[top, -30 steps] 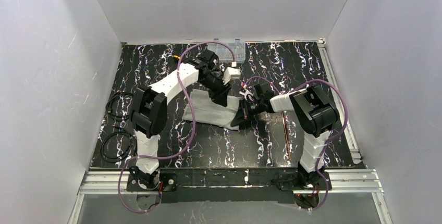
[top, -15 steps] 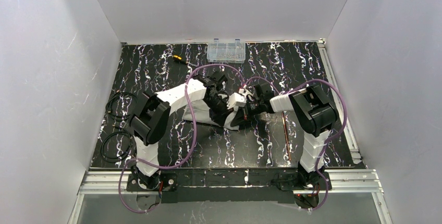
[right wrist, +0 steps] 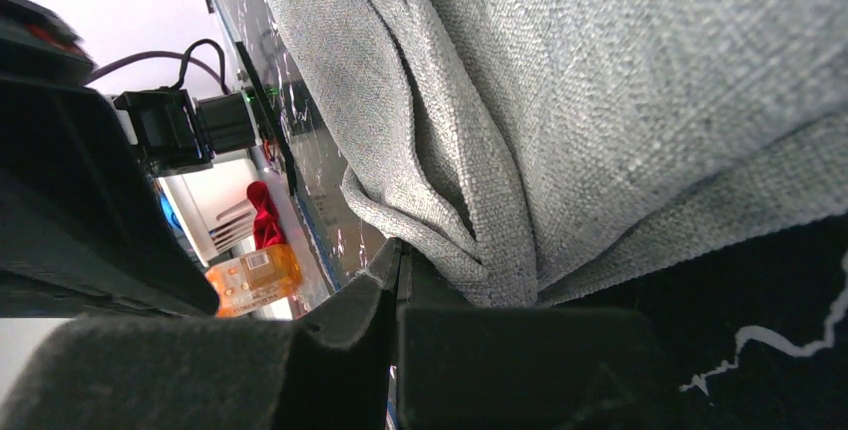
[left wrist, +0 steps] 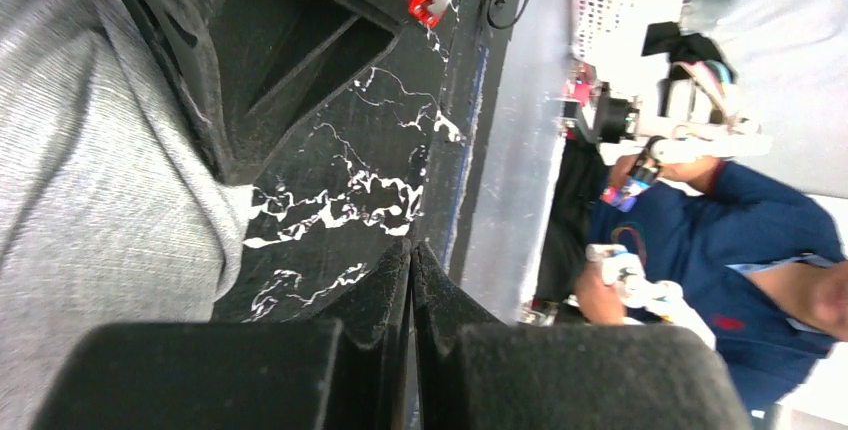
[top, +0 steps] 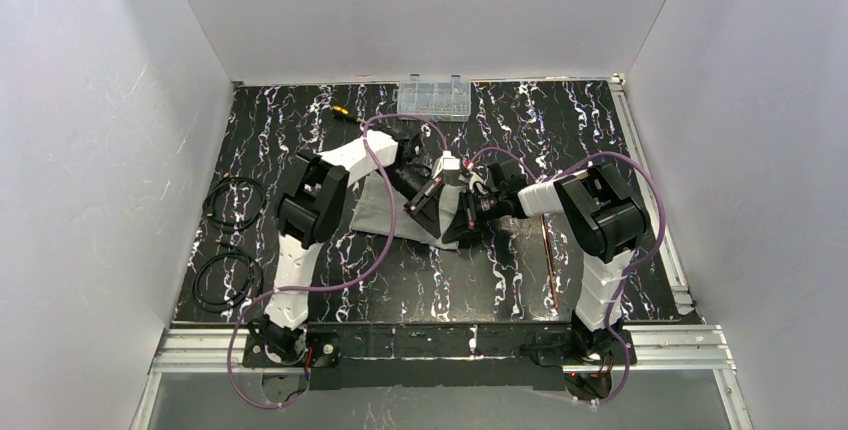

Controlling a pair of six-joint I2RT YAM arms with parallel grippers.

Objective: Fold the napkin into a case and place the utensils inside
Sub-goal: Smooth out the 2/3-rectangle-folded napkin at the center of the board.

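Observation:
The light-grey napkin (top: 378, 212) lies folded into a layered bundle on the black marbled table (top: 300, 130), between the two arms. My left gripper (top: 418, 207) is above its right part, shut with nothing between the fingers (left wrist: 411, 250); the napkin (left wrist: 80, 200) shows to the left of its tips. At the bundle's right edge my right gripper (top: 458, 230) is shut (right wrist: 398, 250), pinching a bunched fold of the napkin (right wrist: 620, 100). The thin copper-brown utensils (top: 546, 240) lie on the table beside the right arm.
A clear compartment box (top: 433, 97) sits at the far edge, with a small orange-handled screwdriver (top: 343, 111) to its left. Two black cable coils (top: 235, 200) (top: 222, 278) lie along the left side. White walls enclose the table on three sides.
My left gripper swung from the far side down over the napkin, then drew back slightly, and its jaws closed. The right gripper stayed in place at the napkin's edge.

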